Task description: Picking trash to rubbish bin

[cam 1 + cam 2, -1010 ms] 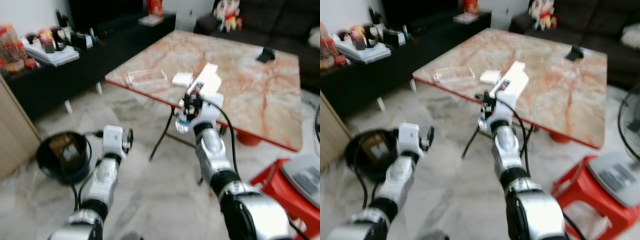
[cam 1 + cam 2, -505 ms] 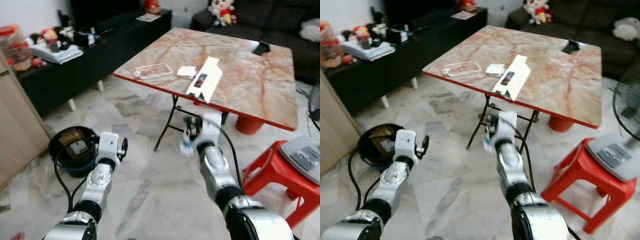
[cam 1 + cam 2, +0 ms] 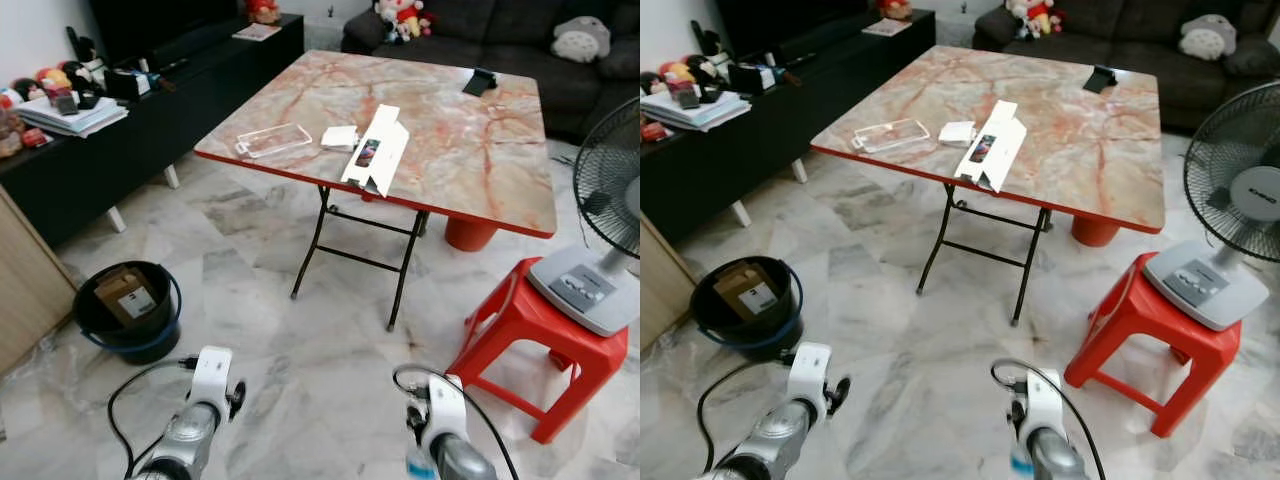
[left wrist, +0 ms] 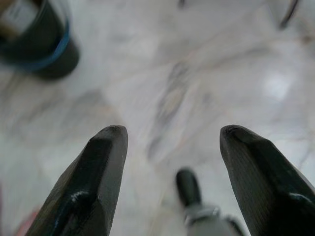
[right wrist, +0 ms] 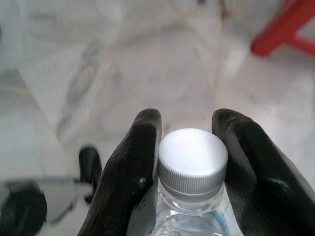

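Right tool [image 5: 187, 147] clamped on bottle [image 5: 193, 169] neck; left tool [image 4: 170, 142] wide, w/ nothing.

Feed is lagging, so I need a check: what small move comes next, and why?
Probably turn left toward the black bin. The right end effector is shut on the bottle, the left end effector hangs open, and the bin sits off to the robot's left on the floor, beyond reach.
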You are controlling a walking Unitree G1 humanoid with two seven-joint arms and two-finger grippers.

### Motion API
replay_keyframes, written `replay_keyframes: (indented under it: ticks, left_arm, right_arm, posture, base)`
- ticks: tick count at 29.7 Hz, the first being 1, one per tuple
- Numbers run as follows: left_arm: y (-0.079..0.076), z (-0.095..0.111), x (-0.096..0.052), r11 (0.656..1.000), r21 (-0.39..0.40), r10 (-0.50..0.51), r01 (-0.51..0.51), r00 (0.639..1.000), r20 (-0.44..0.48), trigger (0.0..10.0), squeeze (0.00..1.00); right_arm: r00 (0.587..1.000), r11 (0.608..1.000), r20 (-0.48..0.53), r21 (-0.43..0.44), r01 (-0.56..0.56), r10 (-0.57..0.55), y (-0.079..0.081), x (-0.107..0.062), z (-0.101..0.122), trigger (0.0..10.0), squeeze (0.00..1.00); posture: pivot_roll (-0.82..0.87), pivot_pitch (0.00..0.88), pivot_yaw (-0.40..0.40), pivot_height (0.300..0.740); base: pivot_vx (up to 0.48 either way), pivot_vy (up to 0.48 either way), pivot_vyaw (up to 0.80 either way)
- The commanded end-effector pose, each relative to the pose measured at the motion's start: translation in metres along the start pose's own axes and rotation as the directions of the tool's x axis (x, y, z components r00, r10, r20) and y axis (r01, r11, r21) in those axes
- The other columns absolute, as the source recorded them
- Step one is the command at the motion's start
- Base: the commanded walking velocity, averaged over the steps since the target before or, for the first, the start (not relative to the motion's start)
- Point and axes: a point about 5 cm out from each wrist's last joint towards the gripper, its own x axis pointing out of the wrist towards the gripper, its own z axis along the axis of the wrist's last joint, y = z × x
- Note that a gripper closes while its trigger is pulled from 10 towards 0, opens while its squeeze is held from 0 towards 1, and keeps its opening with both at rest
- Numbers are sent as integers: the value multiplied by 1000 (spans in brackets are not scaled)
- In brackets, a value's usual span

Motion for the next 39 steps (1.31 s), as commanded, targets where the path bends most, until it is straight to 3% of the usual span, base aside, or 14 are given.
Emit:
replay_keyframes:
  ticks: [1, 8, 17, 21, 28, 31, 39]
  left_arm:
    - [9, -15, -4, 996, -66, 49, -53, 996, -70, 10000, 0]
    - [16, -42, -12, 994, -75, 68, -81, 984, -163, 10000, 0]
    - [15, -47, -14, 992, -78, 82, -97, 980, -179, 10000, 0]
    - [15, -48, -14, 992, -77, 81, -96, 980, -183, 10000, 0]
    - [15, -53, -16, 992, -73, 85, -101, 977, -195, 10000, 0]
    - [15, -54, -17, 992, -72, 85, -101, 976, -200, 10000, 0]
    - [15, -55, -17, 993, -64, 84, -99, 976, -203, 10000, 0]
  right_arm:
    - [999, 1000, -32, -5, -8, 8, -1, -1, -6, 10000, 0]
    - [997, 999, -74, -28, -25, 23, 1, -4, -19, 10000, 0]
    - [997, 997, -43, -49, -64, 62, 11, -1, -9, 10000, 0]
    - [997, 998, -52, -27, -57, 55, 12, -1, -10, 10000, 0]
    - [997, 994, -70, -97, -46, 39, 9, -3, -17, 10000, 0]
    - [997, 997, -73, -66, -40, 35, 8, -3, -18, 10000, 0]
    - [998, 994, -56, -105, -32, 26, 8, -3, -17, 10000, 0]
  posture:
    - [30, 4, -31, 740]
    - [29, 0, -27, 740]
    - [22, 0, -19, 740]
    - [23, 0, -16, 740]
    - [23, 0, -12, 740]
    - [22, 0, -12, 740]
    - [22, 0, -10, 740]
  base:
    - [0, 0, 0]
    - [0, 0, 0]
    - [122, 0, 529]
    - [333, 0, 198]
    - [342, 0, 315]
    - [347, 0, 525]
    - [343, 0, 400]
